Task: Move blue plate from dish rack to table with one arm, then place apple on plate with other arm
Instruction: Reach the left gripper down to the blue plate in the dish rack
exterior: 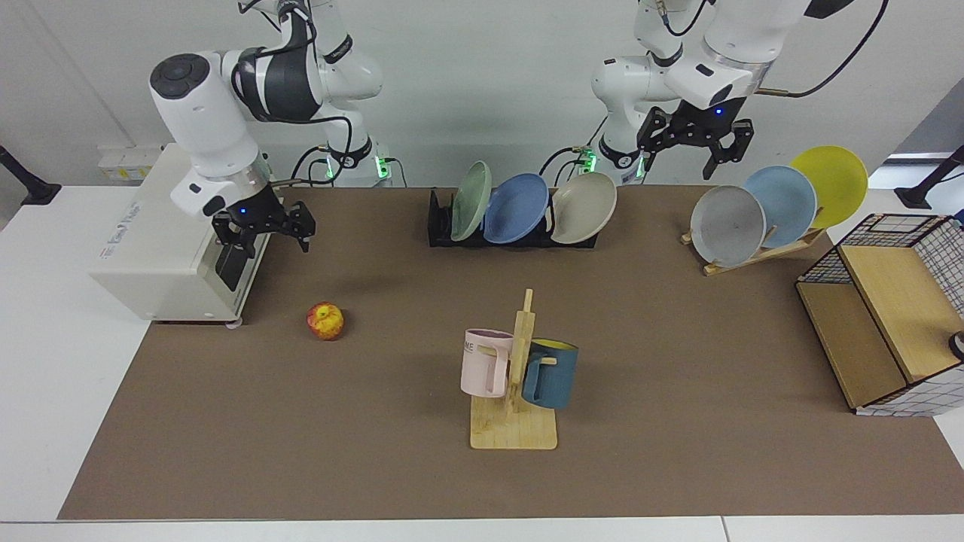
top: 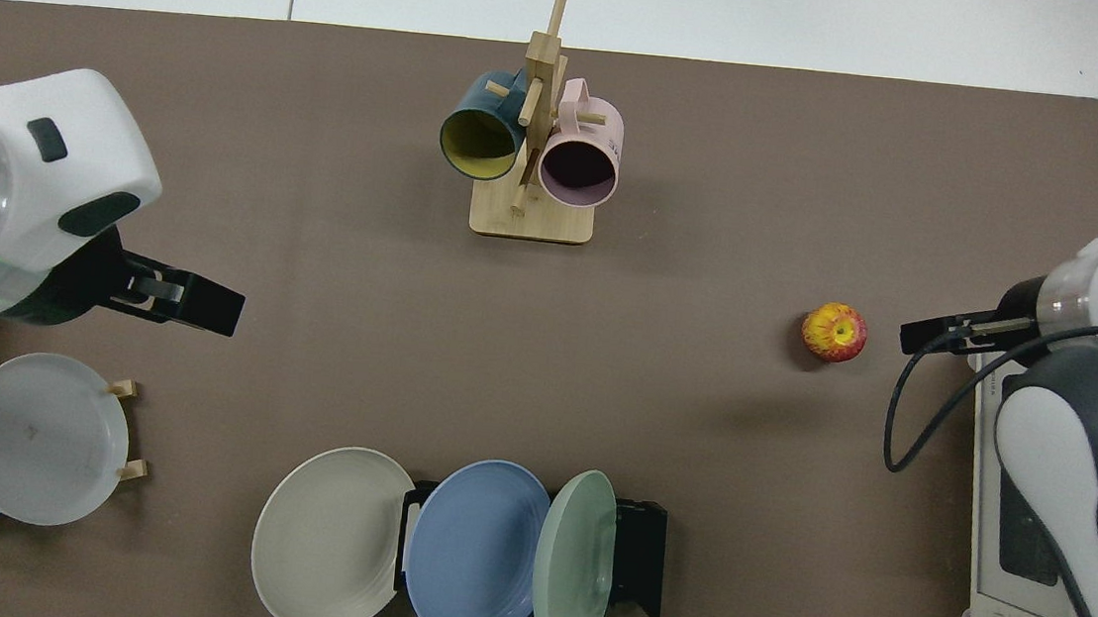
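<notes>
1. Nothing on the task is done yet, as far as I can tell. The blue plate sits in the dish rack at the back of the tabletop, slotted between a green plate and a beige plate.

2. The apple is out on the brown mat by itself, near the front corner of the white toaster oven and well apart from the rack.

3. The left claw hangs in the air above and between the rack and the wooden plate stand, fingers spread, holding nothing. Not at the blue plate yet.

4. The right claw hovers by the oven's front, above and behind the apple, also splayed and empty.

5. So both halves are left: pull the plate out and lay it flat on the mat, then drop the apple on it. My guess is left takes the plate and right takes the apple, just from where they are.

6. Orientation: the plate stands on edge, tilted, with its concave face turned toward the camera across the table and slightly up. The rack's long axis runs side to side along the back edge, the plates stacked along it. From the top view the apple's stem dimple points up.
</notes>
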Motion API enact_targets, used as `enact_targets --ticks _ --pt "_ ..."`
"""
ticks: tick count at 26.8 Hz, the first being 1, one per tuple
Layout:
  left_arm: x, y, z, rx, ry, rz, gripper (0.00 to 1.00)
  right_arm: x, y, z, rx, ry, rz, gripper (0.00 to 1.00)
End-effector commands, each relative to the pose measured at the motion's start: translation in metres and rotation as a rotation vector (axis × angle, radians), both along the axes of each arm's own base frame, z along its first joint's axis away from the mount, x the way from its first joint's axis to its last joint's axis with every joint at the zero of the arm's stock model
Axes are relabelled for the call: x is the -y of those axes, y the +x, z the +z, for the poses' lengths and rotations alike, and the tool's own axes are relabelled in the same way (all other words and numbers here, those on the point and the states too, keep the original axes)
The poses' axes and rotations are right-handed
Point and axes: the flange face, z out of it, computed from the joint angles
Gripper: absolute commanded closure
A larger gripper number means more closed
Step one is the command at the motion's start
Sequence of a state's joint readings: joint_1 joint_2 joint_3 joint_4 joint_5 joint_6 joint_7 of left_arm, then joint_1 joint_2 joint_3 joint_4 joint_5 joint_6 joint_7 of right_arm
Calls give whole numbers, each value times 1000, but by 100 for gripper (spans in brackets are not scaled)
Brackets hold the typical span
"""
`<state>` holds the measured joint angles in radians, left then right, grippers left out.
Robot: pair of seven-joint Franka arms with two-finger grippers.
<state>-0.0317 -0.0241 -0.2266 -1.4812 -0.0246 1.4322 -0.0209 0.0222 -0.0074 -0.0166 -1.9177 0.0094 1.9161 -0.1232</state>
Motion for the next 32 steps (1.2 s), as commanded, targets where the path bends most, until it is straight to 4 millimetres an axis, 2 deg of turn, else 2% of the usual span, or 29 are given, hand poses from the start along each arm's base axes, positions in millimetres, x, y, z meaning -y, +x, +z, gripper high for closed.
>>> enact_targets --ticks 1,4,8,11,13,16,22,25,27,29,32 --pt "9 -37 -23 36 -6 2 0 5 3 -36 13 -1 -8 1" --pt "32 -56 -50 38 -34 -27 0 2 7 -59 16 -2 -1 1" --pt "45 -72 -81 -8 -82 -48 0 -1 20 -93 36 -3 4 1" --pt "70 -85 -115 -16 -93 -91 0 -16 24 -111 49 0 11 1" --pt "83 -95 -134 18 -100 -112 0 -18 21 -120 55 9 -2 0" --pt "83 -113 -149 36 -132 -106 0 -16 16 -132 61 12 -10 0" --pt "94 -129 -194 -9 -158 -107 0 -17 14 -143 76 12 -11 1" --pt "99 -137 -204 -39 -176 -103 0 -17 17 -159 60 25 -35 0" --pt "103 -140 -206 -55 -198 -97 0 -16 19 -166 55 49 -60 0" --pt "103 -142 -216 -80 -202 -91 0 -18 20 -171 61 55 -60 1" --pt "119 -155 -241 -113 -187 -125 0 -18 19 -175 55 55 -57 0"
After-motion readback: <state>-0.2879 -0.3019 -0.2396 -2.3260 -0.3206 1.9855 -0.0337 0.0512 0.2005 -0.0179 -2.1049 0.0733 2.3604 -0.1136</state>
